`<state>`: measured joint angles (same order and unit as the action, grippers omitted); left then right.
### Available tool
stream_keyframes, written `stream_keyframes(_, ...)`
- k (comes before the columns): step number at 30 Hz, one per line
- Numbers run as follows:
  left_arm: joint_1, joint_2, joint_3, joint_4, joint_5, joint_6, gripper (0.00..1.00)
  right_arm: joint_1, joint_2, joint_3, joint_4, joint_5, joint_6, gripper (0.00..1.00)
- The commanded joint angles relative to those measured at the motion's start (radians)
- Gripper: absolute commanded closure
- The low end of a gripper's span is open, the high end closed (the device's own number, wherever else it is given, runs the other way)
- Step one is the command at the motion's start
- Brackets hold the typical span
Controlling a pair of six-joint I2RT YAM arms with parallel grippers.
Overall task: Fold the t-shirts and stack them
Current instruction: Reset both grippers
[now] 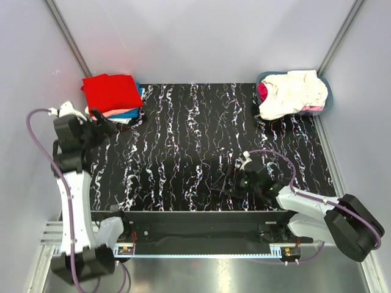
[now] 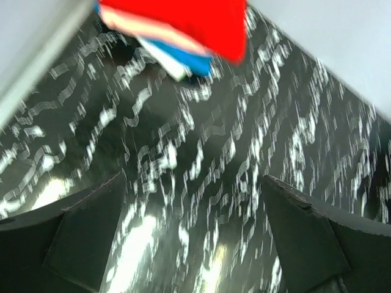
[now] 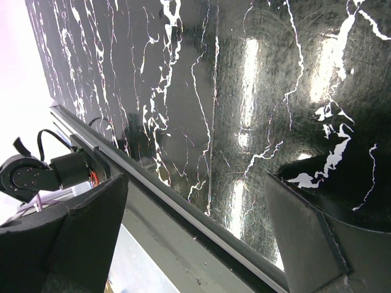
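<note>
far left corner of the black, white-veined tabletop [image 1: 183,140]: bright red folded cotton t-shirt [image 1: 112,91], flat as top layer of a squared stack of folded shirts [image 1: 125,115], with salmon-pink, blue and white edges beneath. parked in the corner, most likely to leave the middle of the tabletop as folding space.

left claw [image 1: 112,127]: just beside the near edge of the stack, apart from it, aimed toward it. spread wide in the left wrist view, with dark fingers [image 2: 85,238] at the lower corners and only tabletop between. nothing held. red shirt blurred at the top of that view. reads as a let-go posture: shirt on the stack, no cloth in the claw.

right claw [image 1: 227,184]: low over the near middle of the tabletop, well apart from every shirt. likewise gaping and empty. only bare tabletop and the dark front rail [image 3: 177,226] in the right wrist view. probably idle, out of the way.

far right corner: grey-blue plastic basket [image 1: 330,101], heaped with unfolded cream and white shirts [image 1: 293,91], plus a magenta one [image 1: 263,91] at its left side. crumpled there as the waiting supply, by the look of it.

judgement: red shirt's step done, task only partway with that heap unfolded. next, probably a reach into the basket, easiest from the right side. heap loose and tangled, so some risk of lifting more than one shirt, or of dragging the basket.
</note>
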<state>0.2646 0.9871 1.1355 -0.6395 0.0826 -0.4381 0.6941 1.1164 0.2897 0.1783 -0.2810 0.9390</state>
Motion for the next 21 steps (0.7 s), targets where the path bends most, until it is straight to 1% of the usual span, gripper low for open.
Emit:
stream_keyframes(1,-0.021,-0.16,-0.101,-0.017,0.181,0.071,0.01,0.007,-0.004,0.029,0.004,0.0,-0.014,0.0)
stream_keyframes(2,-0.021,-0.221,-0.129,-0.023,0.198,0.07,0.01,0.007,-0.004,0.029,0.004,0.0,-0.014,0.0)
stream_keyframes(3,-0.021,-0.247,-0.182,-0.052,0.206,0.065,0.01,0.007,-0.001,0.031,0.003,0.002,-0.012,0.0)
stream_keyframes(6,-0.021,-0.341,-0.279,-0.081,0.235,0.068,0.01,0.007,-0.001,0.034,-0.003,-0.001,-0.009,0.0)
stream_keyframes(8,-0.021,-0.387,-0.307,-0.086,0.259,0.076,0.01,0.007,-0.007,0.031,-0.005,0.0,-0.006,0.0)
stream_keyframes(12,-0.021,-0.393,-0.295,-0.092,0.287,0.101,0.01,0.007,-0.01,0.029,-0.007,0.0,-0.003,0.0)
stream_keyframes(14,-0.019,-0.395,-0.325,-0.056,0.295,0.079,0.01,0.005,-0.006,0.032,-0.007,0.0,-0.003,0.0)
stream_keyframes(15,-0.021,-0.392,-0.326,-0.051,0.33,0.078,0.01,0.008,-0.001,0.034,-0.008,0.0,-0.003,0.0)
stream_keyframes(17,-0.021,-0.39,-0.354,-0.01,0.356,0.058,0.01,0.008,-0.003,0.035,-0.01,-0.001,-0.005,0.0)
stream_keyframes(21,-0.021,-0.38,-0.353,-0.011,0.381,0.062,0.01,0.007,0.0,0.039,-0.016,-0.004,-0.005,0.0)
